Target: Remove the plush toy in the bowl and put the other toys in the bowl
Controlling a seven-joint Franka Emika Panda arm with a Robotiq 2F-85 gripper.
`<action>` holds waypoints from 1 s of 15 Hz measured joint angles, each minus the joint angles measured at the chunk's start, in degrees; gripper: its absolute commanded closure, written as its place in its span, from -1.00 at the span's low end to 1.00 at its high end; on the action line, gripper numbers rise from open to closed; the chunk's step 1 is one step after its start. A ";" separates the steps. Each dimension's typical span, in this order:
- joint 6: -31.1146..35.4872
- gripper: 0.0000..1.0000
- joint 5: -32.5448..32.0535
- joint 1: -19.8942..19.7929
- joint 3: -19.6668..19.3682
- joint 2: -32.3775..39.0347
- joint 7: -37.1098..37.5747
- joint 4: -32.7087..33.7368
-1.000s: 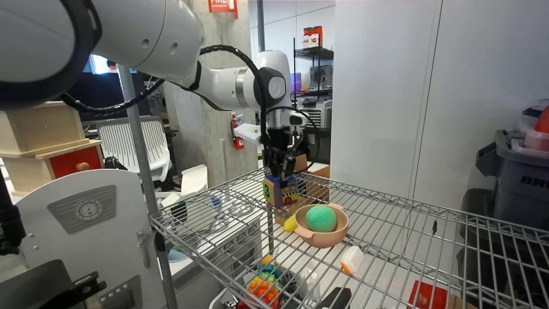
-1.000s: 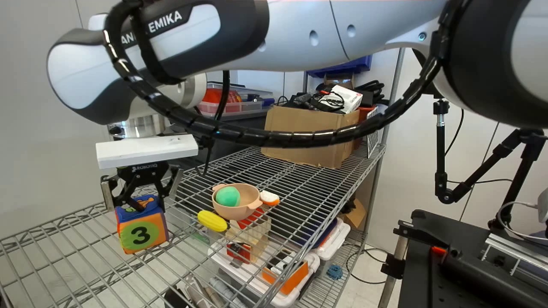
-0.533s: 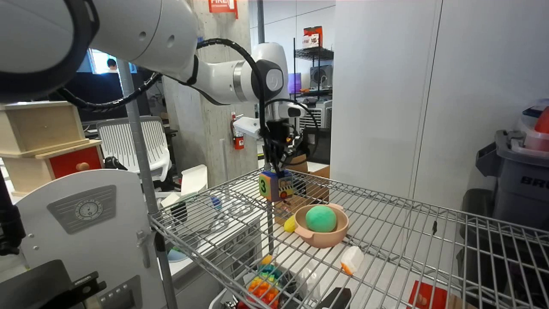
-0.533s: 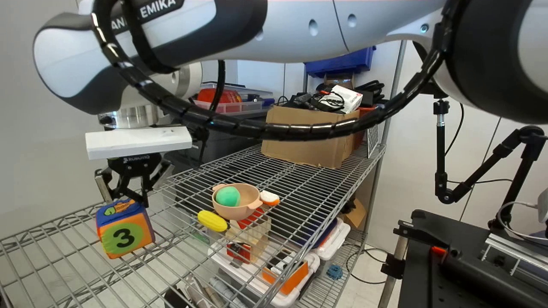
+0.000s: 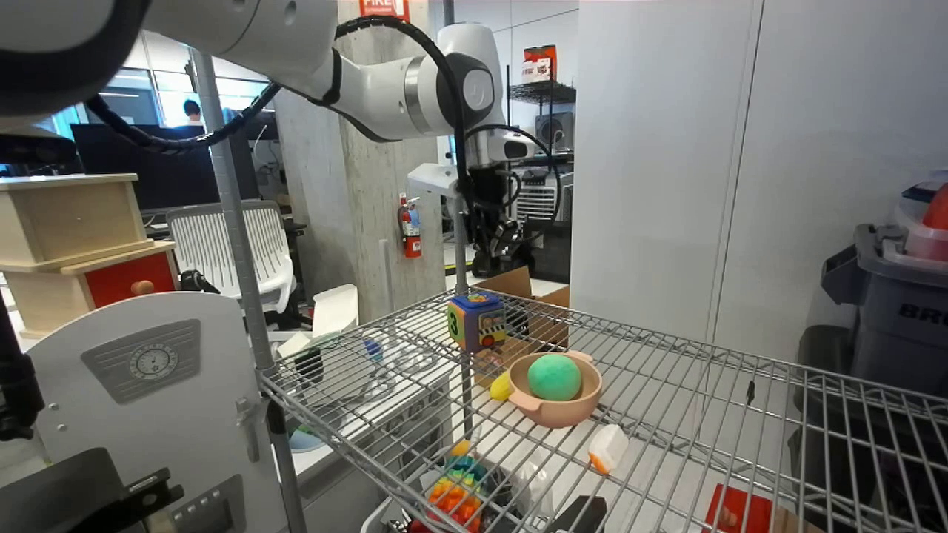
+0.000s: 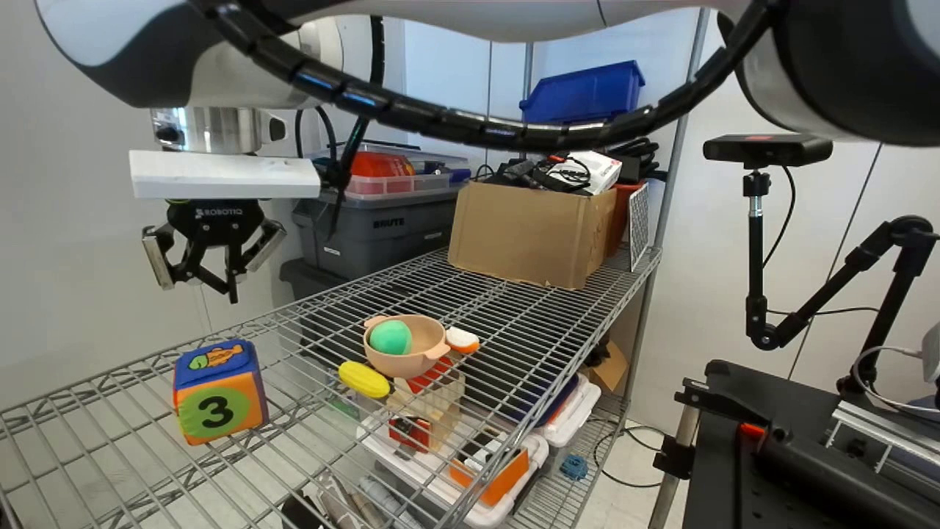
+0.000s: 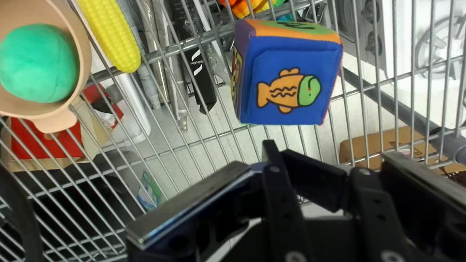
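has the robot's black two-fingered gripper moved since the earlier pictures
Yes, upward: in both exterior views the gripper is now higher above the grey metal wire shelf than before.

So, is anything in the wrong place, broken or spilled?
I see nothing spilled or broken. The yellow toy corn looks left out, though: it lies beside the bowl, while the green ball sits inside, and both should go in.

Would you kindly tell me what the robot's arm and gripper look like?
The arm is rounded and white with dark grey and black sections, carrying a thick black segmented cable. Below a silver wrist section sits a white bar, then the black, jointed gripper, with silver plates and pale ROBOTIQ lettering.
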 measured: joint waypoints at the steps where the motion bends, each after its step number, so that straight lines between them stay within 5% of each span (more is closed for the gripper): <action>1: -0.23 0.15 0.05 -0.16 0.05 -0.11 -0.09 -0.01; 9: -8.26 -0.98 1.93 -1.59 0.77 1.94 -0.86 -1.35; 15: -9.19 -1.00 2.92 -1.42 1.26 3.59 -0.91 -1.38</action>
